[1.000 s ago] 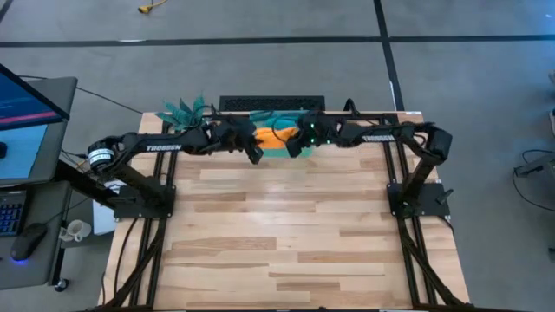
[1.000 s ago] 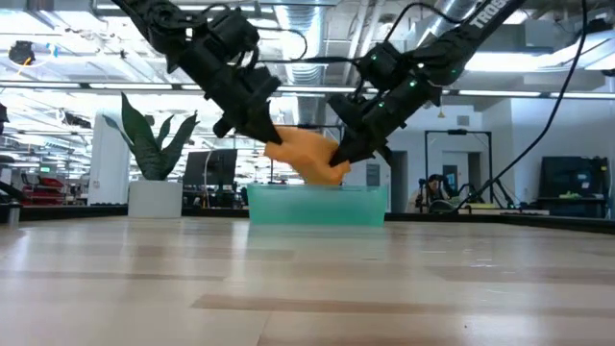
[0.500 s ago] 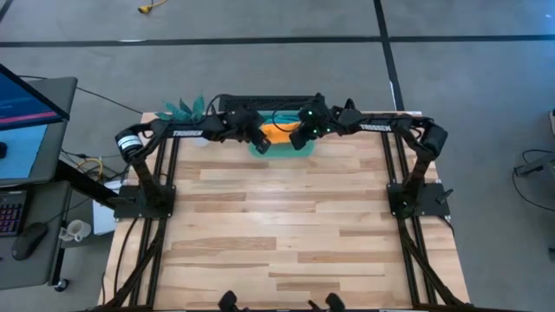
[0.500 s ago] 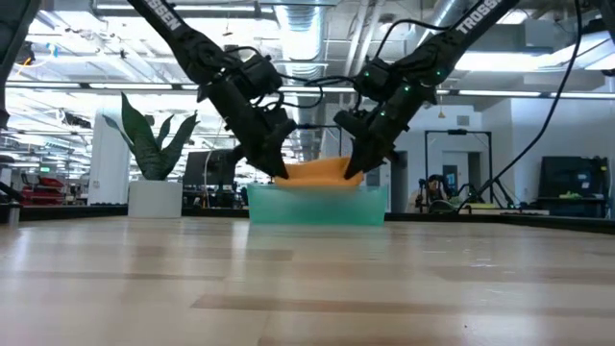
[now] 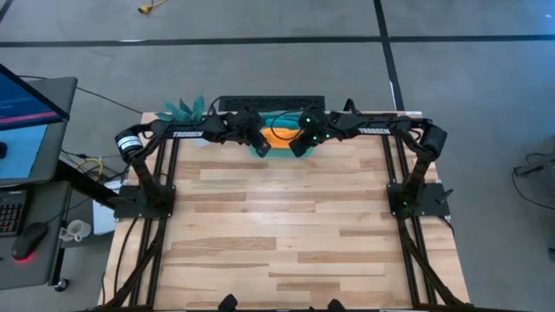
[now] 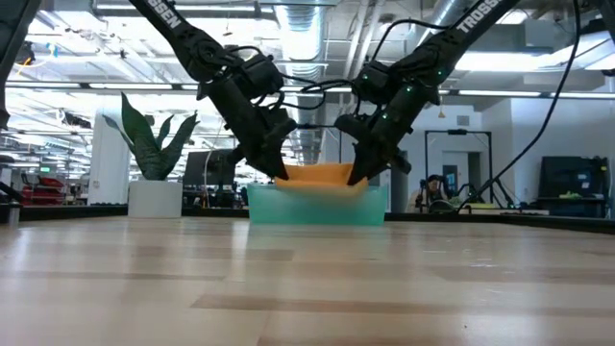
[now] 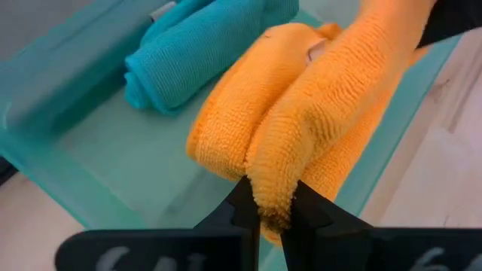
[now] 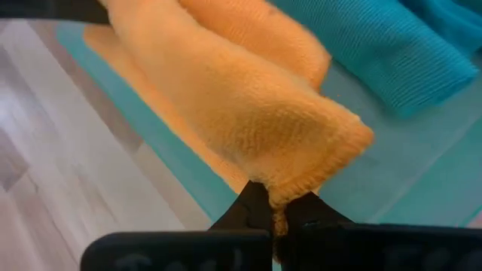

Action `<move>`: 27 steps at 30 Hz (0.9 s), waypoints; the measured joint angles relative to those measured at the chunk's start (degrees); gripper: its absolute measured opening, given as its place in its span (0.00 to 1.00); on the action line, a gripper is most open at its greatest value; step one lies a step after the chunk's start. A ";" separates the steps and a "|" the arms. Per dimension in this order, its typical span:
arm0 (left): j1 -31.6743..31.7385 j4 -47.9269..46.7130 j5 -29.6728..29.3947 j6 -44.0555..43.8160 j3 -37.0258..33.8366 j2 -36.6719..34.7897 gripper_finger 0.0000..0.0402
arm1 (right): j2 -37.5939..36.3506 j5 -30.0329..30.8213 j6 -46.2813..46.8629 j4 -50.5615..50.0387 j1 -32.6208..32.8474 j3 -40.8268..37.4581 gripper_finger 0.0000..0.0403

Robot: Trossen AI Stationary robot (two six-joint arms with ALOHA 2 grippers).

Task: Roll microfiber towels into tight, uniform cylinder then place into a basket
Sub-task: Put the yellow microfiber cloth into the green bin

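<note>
The rolled orange towel hangs level over the translucent teal basket at the table's far edge, held at both ends. My left gripper is shut on its left end, my right gripper on its right end. The rolled teal-blue towel lies on the basket's floor beside it and also shows in the right wrist view. My left gripper pinches a thick fold at the orange roll's left end between its two fingers, slanting down from the left. The roll is at the basket's rim, mostly above its walls. My right gripper pinches the fold at the roll's right end between its two fingers, slanting down from the right.
A teal-leaved plant in a white pot stands at the far left corner, close to my left arm. A dark strip lies just behind the basket. The wooden table stretches toward the near edge.
Both grippers have carried the orange roll down, from hanging higher above the basket to its rim. The roll has levelled out. Both grippers have stayed shut on it.
</note>
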 joint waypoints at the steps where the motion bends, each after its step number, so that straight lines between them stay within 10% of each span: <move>1: -0.06 -0.28 -0.08 -0.02 -0.02 0.00 0.04 | 0.00 0.32 0.09 0.18 0.15 -0.01 0.03; 15: -0.78 0.13 -0.33 -0.04 -2.47 0.02 0.07 | 4.62 -1.61 1.23 3.00 0.04 0.26 0.04; 27: -1.22 -2.17 -1.16 3.04 -1.23 -0.09 0.30 | 4.63 -1.41 1.31 -1.77 -1.65 0.06 0.04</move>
